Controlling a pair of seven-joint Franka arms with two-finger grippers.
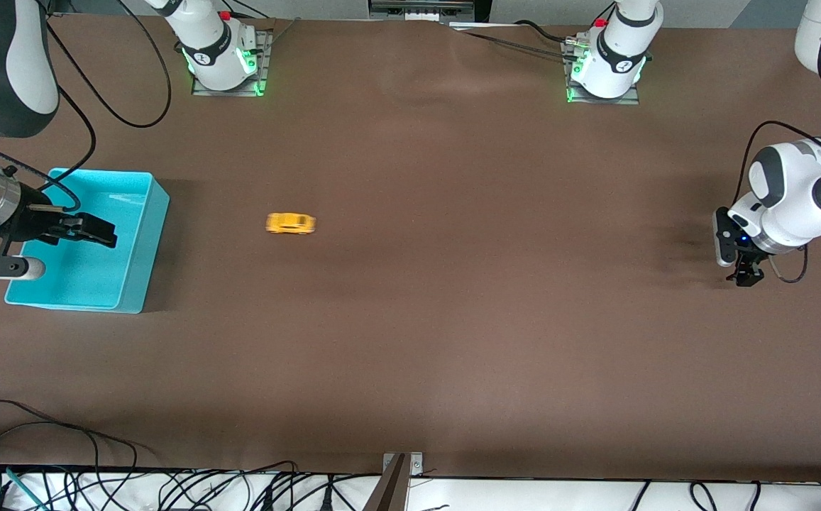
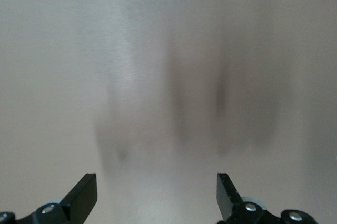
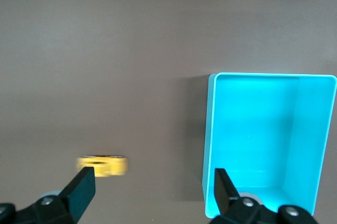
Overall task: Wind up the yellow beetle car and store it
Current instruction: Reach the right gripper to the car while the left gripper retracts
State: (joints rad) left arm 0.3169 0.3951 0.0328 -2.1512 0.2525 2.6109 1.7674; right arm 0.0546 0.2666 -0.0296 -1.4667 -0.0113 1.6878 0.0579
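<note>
The yellow beetle car (image 1: 290, 223) stands alone on the brown table, a short way from the turquoise bin (image 1: 149, 241) toward the left arm's end. In the right wrist view the car (image 3: 103, 165) shows just past one fingertip and the bin (image 3: 208, 145) past the other. My right gripper (image 1: 103, 233) (image 3: 154, 179) hangs open over the bin's inner part, nothing between its fingers. My left gripper (image 1: 747, 278) (image 2: 157, 179) moves open and empty, low over bare table at the left arm's end.
The bin holds nothing that I can see. Both arm bases (image 1: 222, 57) (image 1: 605, 67) stand along the table's edge farthest from the front camera. Cables (image 1: 62, 454) and a metal bracket (image 1: 403, 465) lie at the edge nearest the front camera.
</note>
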